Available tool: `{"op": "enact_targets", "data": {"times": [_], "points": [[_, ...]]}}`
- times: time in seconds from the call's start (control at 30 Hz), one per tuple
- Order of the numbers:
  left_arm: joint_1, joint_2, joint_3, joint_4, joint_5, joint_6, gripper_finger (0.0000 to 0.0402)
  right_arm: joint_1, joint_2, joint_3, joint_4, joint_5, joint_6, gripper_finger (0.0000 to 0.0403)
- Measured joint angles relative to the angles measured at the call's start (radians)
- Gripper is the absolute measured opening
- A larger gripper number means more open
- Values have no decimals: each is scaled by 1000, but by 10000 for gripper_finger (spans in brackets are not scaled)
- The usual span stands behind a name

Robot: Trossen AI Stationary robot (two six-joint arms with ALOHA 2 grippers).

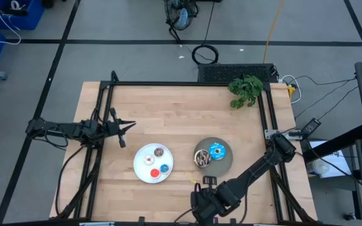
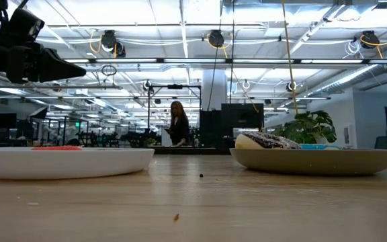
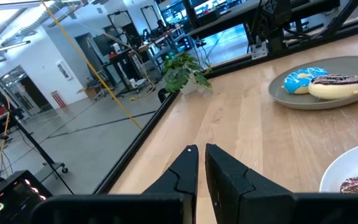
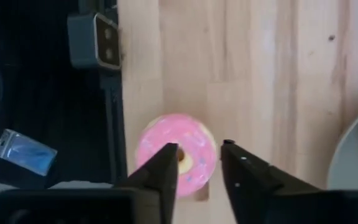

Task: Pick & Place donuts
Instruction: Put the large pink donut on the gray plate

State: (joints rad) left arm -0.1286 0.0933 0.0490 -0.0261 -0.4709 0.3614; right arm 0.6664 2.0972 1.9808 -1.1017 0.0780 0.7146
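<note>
One pink donut [image 4: 176, 159] is shown only by the right wrist view, lying on the wooden table [image 1: 168, 107] close to its edge; in the high view that spot is covered by the right arm. The right gripper [image 4: 199, 163] is held directly over it, fingers parted and nothing gripped, one fingertip [image 4: 166, 163] overlapping the ring's hole. Whether the fingers touch the donut cannot be told. On the grey plate [image 1: 226, 162] the blue sprinkled donut [image 1: 217, 150] and the chocolate donut [image 1: 202, 159] are seen side by side; in the low view the blue one is mostly hidden by the plate's rim. On the white plate [image 1: 141, 169] the small brown [image 1: 159, 151], white [image 1: 149, 159], red [image 1: 154, 173] and blue [image 1: 164, 168] rings are seen from above, while only a red sliver is seen above the rim at table height. The left gripper [image 1: 126, 127] is held above the table's left part, well apart from both plates, its fingers nearly closed on nothing.
</note>
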Motion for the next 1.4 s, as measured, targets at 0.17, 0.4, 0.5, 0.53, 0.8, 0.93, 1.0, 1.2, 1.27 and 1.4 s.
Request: {"op": "enact_targets", "data": {"times": [0.17,0.4,0.5,0.53,0.8,0.93,1.0,1.2,1.27,1.4], "points": [[0,0,0,7,0,3,37,28,-1,-30,-16,1,70,164],[0,0,0,29,0,10,37,20,-1,-123,-9,1,92,197],[0,0,0,29,0,10,37,13,-1,-158,24,0,77,201],[0,0,0,29,0,10,37,11,-1,-170,43,-4,65,201],[0,0,0,28,0,10,37,10,-1,-265,187,-62,51,201],[0,0,0,28,0,10,37,14,-1,-303,186,-76,90,201],[0,0,0,28,0,10,37,18,-1,-325,194,-80,105,201],[0,0,0,28,0,17,37,18,-1,-386,312,-84,94,201],[0,0,0,28,1,23,37,18,-1,-394,343,-87,87,201],[0,0,0,29,1,22,37,18,-1,-395,347,-105,86,201]]}}
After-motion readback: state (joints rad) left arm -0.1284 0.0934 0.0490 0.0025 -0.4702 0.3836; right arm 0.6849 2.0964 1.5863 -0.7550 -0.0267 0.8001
